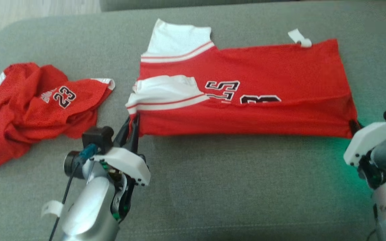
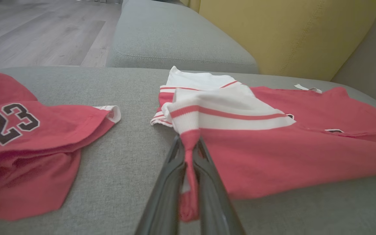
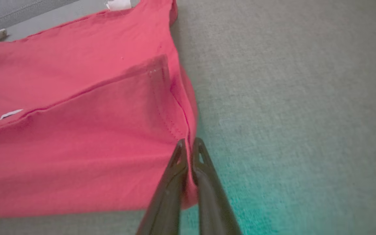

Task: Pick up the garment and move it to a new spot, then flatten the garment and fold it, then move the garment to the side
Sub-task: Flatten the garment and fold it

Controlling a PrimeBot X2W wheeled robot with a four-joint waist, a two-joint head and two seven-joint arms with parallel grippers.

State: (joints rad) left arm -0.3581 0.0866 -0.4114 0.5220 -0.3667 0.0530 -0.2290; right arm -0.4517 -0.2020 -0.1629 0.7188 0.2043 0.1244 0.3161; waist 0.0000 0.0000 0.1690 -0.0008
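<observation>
The garment [image 1: 246, 93] is a red jersey with white sleeves and black lettering, spread sideways across the grey cushion [image 1: 213, 187], its near long edge folded over. My left gripper [image 1: 133, 123] is shut on the jersey's near left corner below the white sleeve; in the left wrist view red cloth [image 2: 188, 169] runs down between the dark fingers [image 2: 168, 182]. My right gripper [image 1: 354, 126] is shut on the near right corner; the right wrist view has the hem [image 3: 178, 127] pinched at the fingertips [image 3: 188, 145].
A second red garment [image 1: 35, 107] with the number 23 lies crumpled at the cushion's left end. A yellow backrest [image 2: 289, 32] and another grey cushion [image 2: 175, 39] stand beyond. Wooden floor [image 2: 38, 32] lies past the left edge.
</observation>
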